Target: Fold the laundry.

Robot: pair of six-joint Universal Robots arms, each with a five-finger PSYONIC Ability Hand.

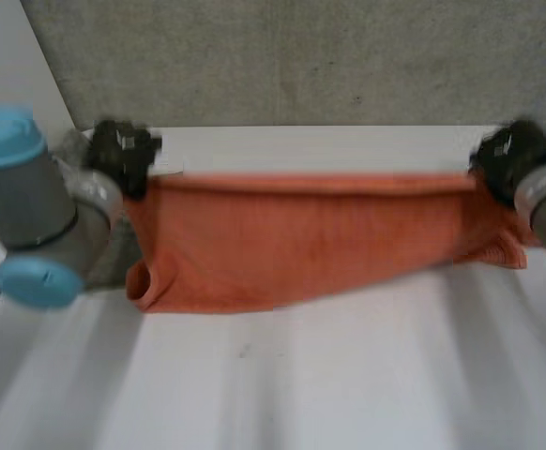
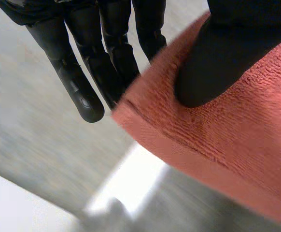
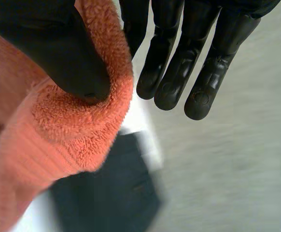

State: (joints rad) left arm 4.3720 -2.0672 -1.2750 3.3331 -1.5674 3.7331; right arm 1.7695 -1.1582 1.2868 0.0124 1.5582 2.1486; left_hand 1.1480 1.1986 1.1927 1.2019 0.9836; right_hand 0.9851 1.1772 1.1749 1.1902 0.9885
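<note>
An orange towel [image 1: 301, 239] hangs stretched between my two hands above the white table [image 1: 348, 384], and its lower edge sags towards the tabletop. My left hand [image 1: 123, 152] holds the towel's upper left corner. In the left wrist view its thumb [image 2: 217, 63] presses the towel [image 2: 237, 140] against the fingers [image 2: 90, 77]. My right hand [image 1: 509, 155] holds the upper right corner. Its thumb [image 3: 58, 53] pinches the bunched towel edge [image 3: 77, 130] beside the straight fingers [image 3: 179, 63].
A grey wall [image 1: 301, 56] rises behind the table's far edge. My left arm [image 1: 29, 216], with its light-blue caps, stands at the near left of the towel. The front half of the table is bare white.
</note>
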